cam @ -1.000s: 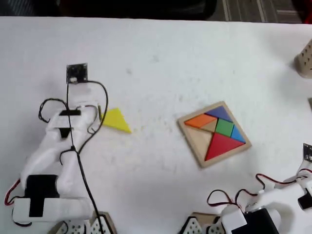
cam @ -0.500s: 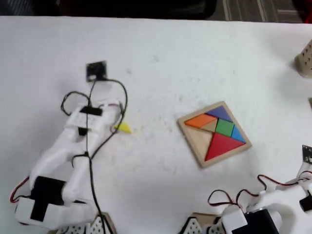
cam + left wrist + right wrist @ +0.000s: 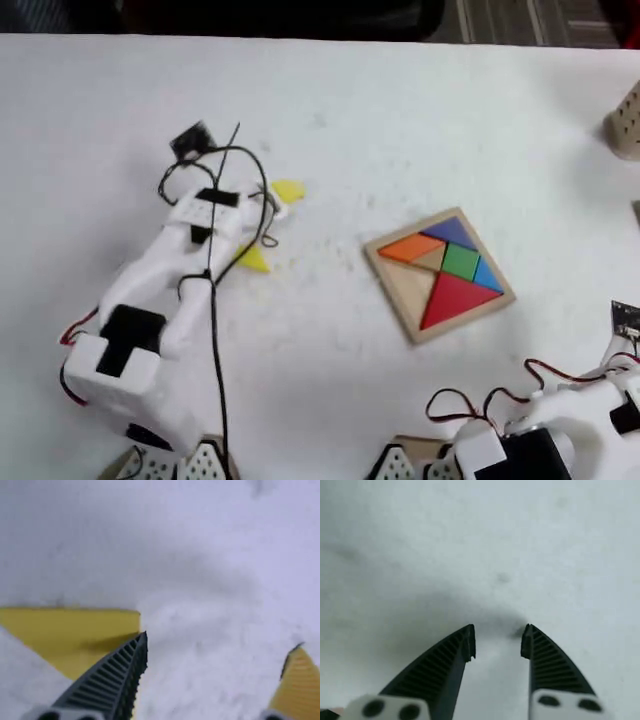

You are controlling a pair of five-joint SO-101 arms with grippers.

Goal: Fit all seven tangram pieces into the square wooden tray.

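On my overhead feed the left arm stretches across the left part of the white table. The left gripper is directly over the yellow triangle, and 1 corner of that piece pokes out from under the arm. From its wrist camera the jaws are spread wide and grip nothing. The dark ribbed finger crosses the triangle's edge and the yellow finger sits well off to the other side, with bare table between them. The triangle lies flat, outside that gap. I cannot tell whether the dark finger touches it.

The square wooden tray sits right of centre, turned like a diamond and well apart from the triangle. I count 5 coloured pieces in it: orange, dark blue, green, light blue and red. A triangular patch of bare wood shows on its left side.

The right arm is at the lower right corner. The right gripper has its 2 dark fingers parted over plain table, with nothing held.
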